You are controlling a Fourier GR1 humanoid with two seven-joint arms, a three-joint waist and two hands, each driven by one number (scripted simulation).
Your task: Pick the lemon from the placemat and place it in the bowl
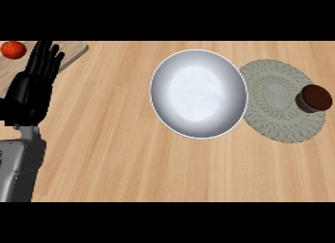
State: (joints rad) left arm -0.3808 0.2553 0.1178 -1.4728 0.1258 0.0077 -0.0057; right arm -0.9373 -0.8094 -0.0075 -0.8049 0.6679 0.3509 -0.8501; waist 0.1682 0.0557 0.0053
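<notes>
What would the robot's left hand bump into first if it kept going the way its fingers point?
Probably the wooden board: the left hand points up the view, fingertips already over it. The red tomato sits just left of that line. Height above the board is unclear.

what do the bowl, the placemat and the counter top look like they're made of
The bowl looks like glazed ceramic or brushed metal: grey-white, smooth, with a soft sheen. The placemat seems woven or crocheted fibre: grey-green, matte, with ringed stitch texture. The counter top looks like light wood with visible plank grain, matte.
</notes>
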